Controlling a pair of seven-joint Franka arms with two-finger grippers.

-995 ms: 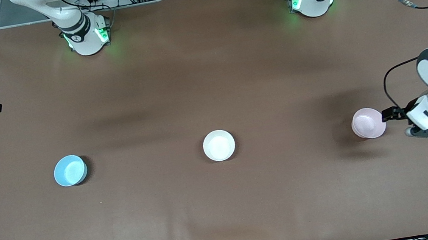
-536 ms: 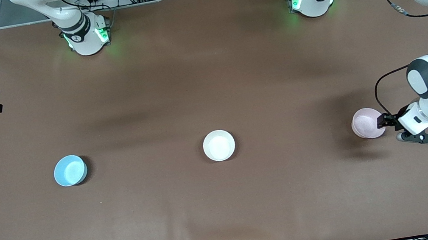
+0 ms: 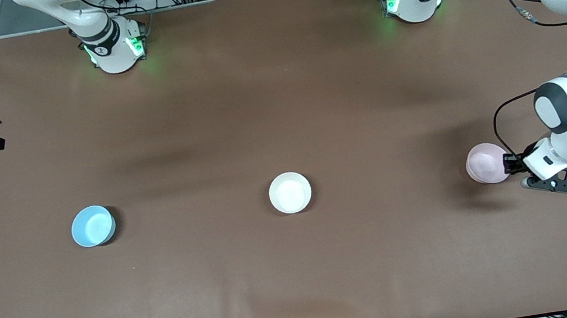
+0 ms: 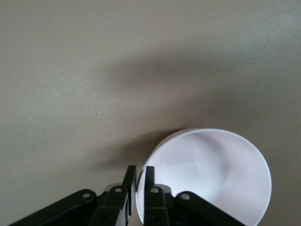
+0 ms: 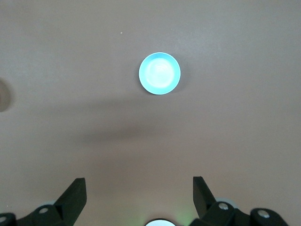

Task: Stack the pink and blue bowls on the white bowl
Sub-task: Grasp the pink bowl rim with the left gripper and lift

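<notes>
I am viewing the brown surface [image 3: 274, 98], on which three bowls are sitting upright in one row, mouths facing up; being round, none has a long axis. The left arm is reaching in from its end of the surface, while the right arm is waiting high above it. Over the last second the left gripper [image 3: 509, 163] has been closing in on the pink bowl [image 3: 485, 163] from the left arm's end, and it is now standing at the rim. In the left wrist view its fingers [image 4: 130, 176] are pinching the pink wall, one outside and one inside; I judge the grasp made and the lift next. The pink bowl has not moved. The white bowl [image 3: 290, 192] is resting mid-row, well apart. The blue bowl [image 3: 93, 226] is resting toward the right arm's end, below the right gripper [image 5: 138, 193], which is spread wide.
</notes>
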